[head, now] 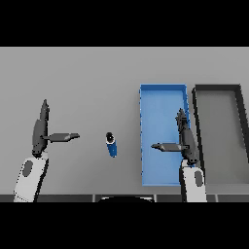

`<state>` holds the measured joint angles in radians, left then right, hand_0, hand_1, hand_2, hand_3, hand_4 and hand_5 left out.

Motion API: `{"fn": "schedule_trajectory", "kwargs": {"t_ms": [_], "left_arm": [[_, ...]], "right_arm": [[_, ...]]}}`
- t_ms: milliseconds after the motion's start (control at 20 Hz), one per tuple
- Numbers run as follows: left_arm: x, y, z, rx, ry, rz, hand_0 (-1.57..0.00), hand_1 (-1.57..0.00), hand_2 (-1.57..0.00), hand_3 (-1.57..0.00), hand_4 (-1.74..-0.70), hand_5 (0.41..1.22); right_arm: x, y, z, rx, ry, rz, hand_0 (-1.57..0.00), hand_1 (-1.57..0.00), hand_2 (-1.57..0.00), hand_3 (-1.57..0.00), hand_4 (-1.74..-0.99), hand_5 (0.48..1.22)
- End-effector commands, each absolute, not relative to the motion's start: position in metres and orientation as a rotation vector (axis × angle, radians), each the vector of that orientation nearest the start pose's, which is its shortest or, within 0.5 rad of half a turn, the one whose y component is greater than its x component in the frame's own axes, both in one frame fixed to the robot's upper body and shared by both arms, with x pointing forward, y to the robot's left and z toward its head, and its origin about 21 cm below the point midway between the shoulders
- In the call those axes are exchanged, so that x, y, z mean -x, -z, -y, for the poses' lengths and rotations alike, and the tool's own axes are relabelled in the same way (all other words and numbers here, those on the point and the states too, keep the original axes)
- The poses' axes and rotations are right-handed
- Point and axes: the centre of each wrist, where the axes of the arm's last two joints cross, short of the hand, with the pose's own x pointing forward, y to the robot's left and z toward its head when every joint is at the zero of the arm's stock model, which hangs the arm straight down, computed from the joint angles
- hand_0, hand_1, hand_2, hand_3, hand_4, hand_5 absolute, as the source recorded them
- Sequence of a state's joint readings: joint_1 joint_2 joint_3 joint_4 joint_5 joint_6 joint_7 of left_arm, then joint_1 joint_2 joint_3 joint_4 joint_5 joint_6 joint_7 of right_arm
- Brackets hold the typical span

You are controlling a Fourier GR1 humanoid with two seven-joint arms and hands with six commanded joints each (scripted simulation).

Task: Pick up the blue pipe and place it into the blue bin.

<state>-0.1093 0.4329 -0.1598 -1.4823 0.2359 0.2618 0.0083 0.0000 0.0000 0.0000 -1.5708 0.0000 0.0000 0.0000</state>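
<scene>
While the blue pipe (112, 144) lies ungrasped on the surface (87, 78) left of the blue bin (163, 90), left hand (41, 131) and right hand (186, 138), fingers straight, holding nothing: pick-up pending; reach and grasp likely next.

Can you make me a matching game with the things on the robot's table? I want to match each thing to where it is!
Things:
1. blue pipe
2. blue bin
3. dark bin
4. left hand

Places:
A. far right side of the table
B. over the table's left part, fingers straight
C. lying on the table between the two hands
D. just left of the dark bin, under the right hand

Pairs: 1-C, 2-D, 3-A, 4-B
</scene>
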Motion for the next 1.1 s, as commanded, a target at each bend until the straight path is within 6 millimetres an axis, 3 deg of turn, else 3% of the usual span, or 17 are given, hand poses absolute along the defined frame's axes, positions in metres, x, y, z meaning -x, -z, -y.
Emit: {"fn": "schedule_trajectory", "kwargs": {"t_ms": [0,250,300,400,600,850,1050], "left_arm": [[-0.272,-0.027,-0.29,-0.249,0.086,1.556,0.0,0.0,0.0,0.0,-0.97,0.594],[-0.268,-0.026,-0.282,-0.242,0.09,1.568,0.0,0.0,0.0,0.0,-0.97,0.594],[-0.265,-0.028,-0.29,-0.181,0.272,1.574,0.0,0.0,0.0,0.0,-0.97,0.594],[-0.265,-0.035,-0.307,-0.125,0.445,1.556,0.0,0.0,0.0,0.0,-0.97,0.596],[-0.262,-0.037,-0.317,-0.077,0.535,1.557,0.0,0.0,0.0,0.0,-0.97,0.598],[-0.245,-0.046,-0.305,0.074,0.673,1.56,0.0,0.0,0.0,0.0,-0.98,0.578],[-0.229,-0.05,-0.274,0.134,0.808,1.447,0.0,0.0,0.0,0.0,-1.02,0.512]], "right_arm": [[-0.248,0.003,0.229,0.001,0.001,1.571,0.0,0.0,0.0,0.0,-1.21,0.594],[-0.248,0.002,0.237,0.007,-0.001,1.572,0.0,0.0,0.0,0.0,-1.21,0.594],[-0.244,-0.006,0.249,0.079,-0.167,1.634,0.0,0.0,0.0,0.0,-1.21,0.594],[-0.234,-0.009,0.253,0.135,-0.341,1.663,0.0,0.0,0.0,0.0,-1.198,0.589],[-0.229,-0.013,0.253,0.152,-0.414,1.654,0.0,0.0,0.0,0.0,-1.191,0.587],[-0.231,-0.02,0.254,0.146,-0.402,1.651,0.0,0.0,0.0,0.0,-1.194,0.579],[-0.231,-0.02,0.249,0.121,-0.391,1.663,0.0,0.0,0.0,0.0,-1.225,0.58]]}}
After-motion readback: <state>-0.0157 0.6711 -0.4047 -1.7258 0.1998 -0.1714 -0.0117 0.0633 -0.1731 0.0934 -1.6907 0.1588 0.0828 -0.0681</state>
